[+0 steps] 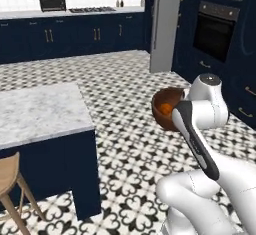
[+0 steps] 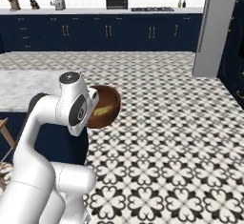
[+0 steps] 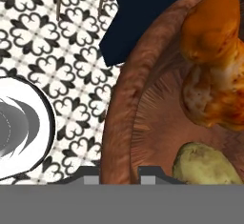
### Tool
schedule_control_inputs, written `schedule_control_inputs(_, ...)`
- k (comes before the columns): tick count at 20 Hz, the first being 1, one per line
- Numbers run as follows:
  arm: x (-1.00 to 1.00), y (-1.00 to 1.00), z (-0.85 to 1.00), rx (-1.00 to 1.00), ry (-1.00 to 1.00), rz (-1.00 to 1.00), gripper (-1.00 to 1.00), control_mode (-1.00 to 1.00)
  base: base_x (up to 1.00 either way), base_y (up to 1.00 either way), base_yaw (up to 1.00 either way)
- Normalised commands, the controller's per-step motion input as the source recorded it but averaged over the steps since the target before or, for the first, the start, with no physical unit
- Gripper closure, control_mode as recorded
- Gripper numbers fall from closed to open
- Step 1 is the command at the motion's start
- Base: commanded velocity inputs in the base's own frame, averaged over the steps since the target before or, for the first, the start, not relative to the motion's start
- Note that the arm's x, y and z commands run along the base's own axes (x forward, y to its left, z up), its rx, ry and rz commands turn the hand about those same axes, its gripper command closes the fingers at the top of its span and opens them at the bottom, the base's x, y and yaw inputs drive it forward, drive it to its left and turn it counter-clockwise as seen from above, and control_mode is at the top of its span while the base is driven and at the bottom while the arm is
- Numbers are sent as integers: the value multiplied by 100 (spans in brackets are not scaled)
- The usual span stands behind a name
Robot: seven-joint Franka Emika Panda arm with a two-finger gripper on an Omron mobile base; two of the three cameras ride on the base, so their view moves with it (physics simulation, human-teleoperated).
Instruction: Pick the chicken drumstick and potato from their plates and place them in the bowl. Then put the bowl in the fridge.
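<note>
The dark reddish-brown bowl (image 1: 161, 100) (image 2: 111, 97) hangs in the air over the patterned floor, at the end of my bent arm. My gripper (image 3: 120, 173) is shut on its rim (image 3: 119, 123), one fingertip outside and one inside. Inside the bowl lie the orange-brown chicken drumstick (image 3: 212, 61) (image 1: 166, 110) and the yellowish potato (image 3: 205, 166) (image 2: 102, 109), apart from each other. The tall grey fridge (image 1: 165, 24) (image 2: 214, 27) stands farther off at the right, well apart from the bowl.
A marble-topped navy island (image 1: 40, 109) (image 2: 24, 87) stands to the left with a wooden stool (image 1: 7, 179) beside it. A wall oven (image 1: 215, 29) is set in the navy cabinets at the right. Navy counters (image 1: 75, 34) run along the back wall.
</note>
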Motion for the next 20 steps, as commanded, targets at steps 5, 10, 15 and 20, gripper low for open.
schedule_control_inputs(5, 0, 0, 0, 0, 0, 0, 100, 100, 55, -100, 41)
schedule_control_inputs(10, 0, 0, 0, 0, 0, 0, 100, 100, 95, -76, 22)
schedule_control_inputs(15, 0, 0, 0, 0, 0, 0, 100, 100, 100, -29, 0)
schedule_control_inputs(20, 0, 0, 0, 0, 0, 0, 100, 100, 100, 0, -14)
